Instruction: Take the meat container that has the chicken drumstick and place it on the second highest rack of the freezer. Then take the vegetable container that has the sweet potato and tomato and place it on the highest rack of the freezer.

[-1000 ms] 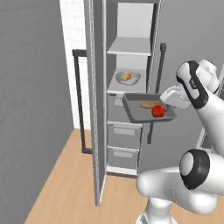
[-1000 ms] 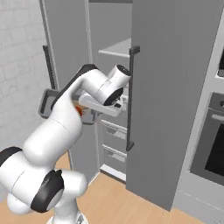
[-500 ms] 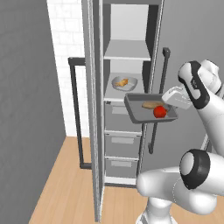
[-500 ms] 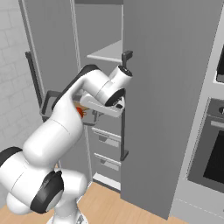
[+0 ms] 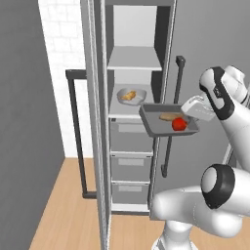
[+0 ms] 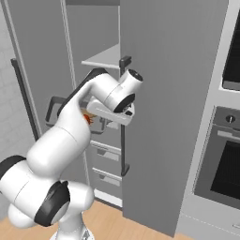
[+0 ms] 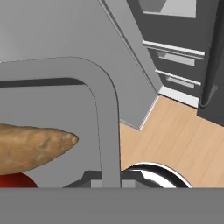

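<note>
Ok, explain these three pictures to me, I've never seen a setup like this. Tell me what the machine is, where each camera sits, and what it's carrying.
This is a computer-rendered kitchen. The machine is a white robot arm on a driving base. Two cameras ride on the base behind it, one left, one right; the third sits on the hand.

In the left view the arm holds a grey tray by its rim, carrying a sweet potato and a tomato, in front of the open freezer. On a freezer shelf sits a bowl with a chicken drumstick; the shelf above looks bare.

The hand camera shows the tray rim and sweet potato close up. The fingers are shut on the tray.
</note>
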